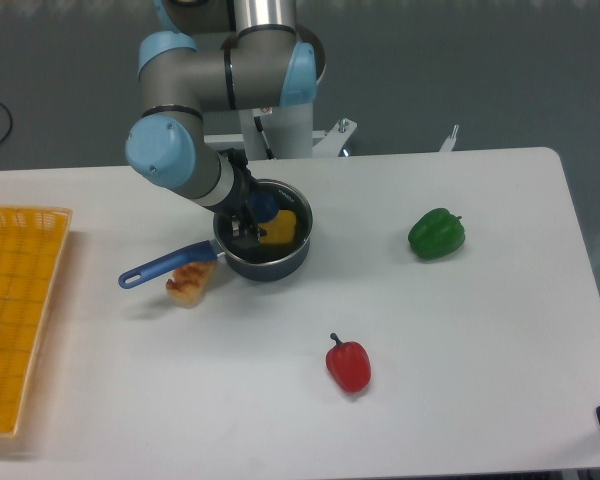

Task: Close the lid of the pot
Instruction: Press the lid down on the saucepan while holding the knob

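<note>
- Progress looks late: the lid (265,232) seems to sit on the pot (263,243), though glass makes this uncertain.
- Gripper (248,221) hovers at the knob; its grip cannot be told.
- Release and retreat remain.

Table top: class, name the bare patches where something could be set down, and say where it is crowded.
Free: the stretch between the pot and the green pepper, the front strip between the yellow tray and the red pepper, and the front right corner. Crowded: around the pot, where the arm's fingers, the blue handle and a toasted food piece cluster.
</note>
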Controlling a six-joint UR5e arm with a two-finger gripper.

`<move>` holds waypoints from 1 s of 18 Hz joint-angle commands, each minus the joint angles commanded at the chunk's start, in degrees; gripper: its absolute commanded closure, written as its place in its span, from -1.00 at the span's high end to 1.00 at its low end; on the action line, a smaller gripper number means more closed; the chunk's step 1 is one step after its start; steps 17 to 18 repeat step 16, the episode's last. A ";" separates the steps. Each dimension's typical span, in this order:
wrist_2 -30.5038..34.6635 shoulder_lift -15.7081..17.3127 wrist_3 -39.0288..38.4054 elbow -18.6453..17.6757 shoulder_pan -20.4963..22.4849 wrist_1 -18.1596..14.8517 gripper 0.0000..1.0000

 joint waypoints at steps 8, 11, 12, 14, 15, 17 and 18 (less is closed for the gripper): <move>-15.48 0.44 0.97 9.41 9.32 3.33 1.00; -17.76 0.62 2.10 10.99 12.30 5.97 1.00; -18.12 0.62 3.59 11.08 13.44 6.06 1.00; -19.34 1.05 7.10 11.78 15.46 5.98 1.00; -21.35 1.23 7.82 11.87 16.60 5.89 1.00; -22.76 1.75 7.91 11.61 17.66 5.80 1.00; -22.76 1.75 7.91 11.61 17.66 5.80 1.00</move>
